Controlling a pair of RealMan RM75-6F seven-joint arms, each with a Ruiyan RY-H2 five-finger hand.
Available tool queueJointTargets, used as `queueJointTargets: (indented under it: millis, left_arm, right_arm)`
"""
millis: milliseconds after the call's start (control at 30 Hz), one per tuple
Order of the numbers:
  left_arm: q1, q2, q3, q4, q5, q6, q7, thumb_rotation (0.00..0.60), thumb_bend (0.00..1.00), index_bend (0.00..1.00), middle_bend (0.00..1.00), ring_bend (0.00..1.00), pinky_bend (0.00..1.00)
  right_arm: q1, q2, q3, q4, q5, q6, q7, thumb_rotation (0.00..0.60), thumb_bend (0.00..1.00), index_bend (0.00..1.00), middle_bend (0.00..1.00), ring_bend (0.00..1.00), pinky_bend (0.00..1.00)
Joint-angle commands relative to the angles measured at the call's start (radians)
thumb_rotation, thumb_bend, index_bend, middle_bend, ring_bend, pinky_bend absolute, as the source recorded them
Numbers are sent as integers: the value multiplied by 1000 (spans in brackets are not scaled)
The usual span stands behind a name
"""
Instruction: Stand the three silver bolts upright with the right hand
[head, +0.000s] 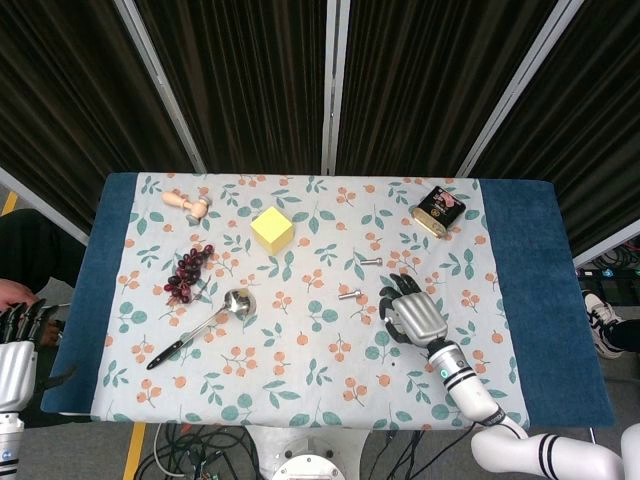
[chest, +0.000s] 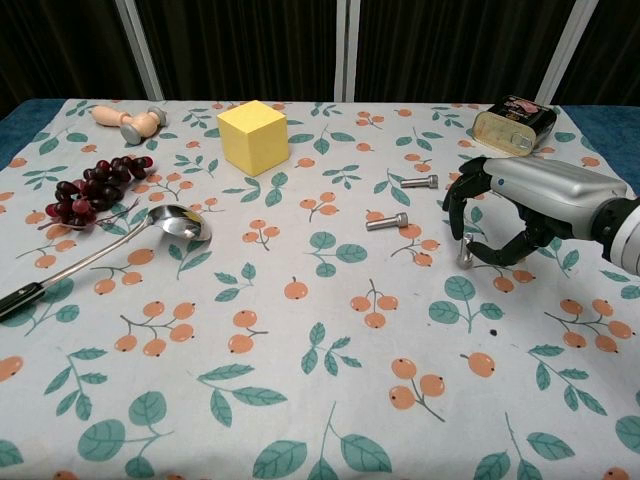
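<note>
Two silver bolts lie flat on the leaf-print tablecloth: one further back, one nearer the middle. My right hand is just right of them, fingers curled down. It holds the third bolt by its fingertips; the bolt is turned nearly upright with its lower end at the cloth. In the head view the hand hides this bolt. My left hand hangs off the table's near left corner, fingers straight and holding nothing.
A yellow cube stands at the back middle. Dark grapes, a ladle and a small wooden stamp lie on the left. A small tin sits behind the right hand.
</note>
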Motion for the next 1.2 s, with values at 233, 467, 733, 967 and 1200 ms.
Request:
queueJointTargets:
  millis: [233,467,733,967,1200]
  left_arm:
    - [1,6,0,-12,-2,-1,12,600,15,146,67,0,0]
    - [2,7,0,-14,-4,1,12,600,15,146,67,0,0]
    - [1,9,-2,-17,-3,2,17,600,15,146,67,0,0]
    - [0,18,-1,-27,4,5,26,600,15,146,67,0,0]
    - [8,23,1,-42,-4,10,38,600,14,146,67,0,0]
  right_arm:
    - [17,12,-19,-24,-34,-60,111,600,375,597,256,0,0]
    - [14,13,-25,-17,-50,-36,112,600,375,598,255,0,0]
    - [10,38,-34,-49,-124,0,183,600,372,547,242,0,0]
    - [69,91,35,-64,-113,-27,158,600,279,419,222,0,0]
    - [200,23,91,72,24,-139,-75,600,254,382,197,0,0]
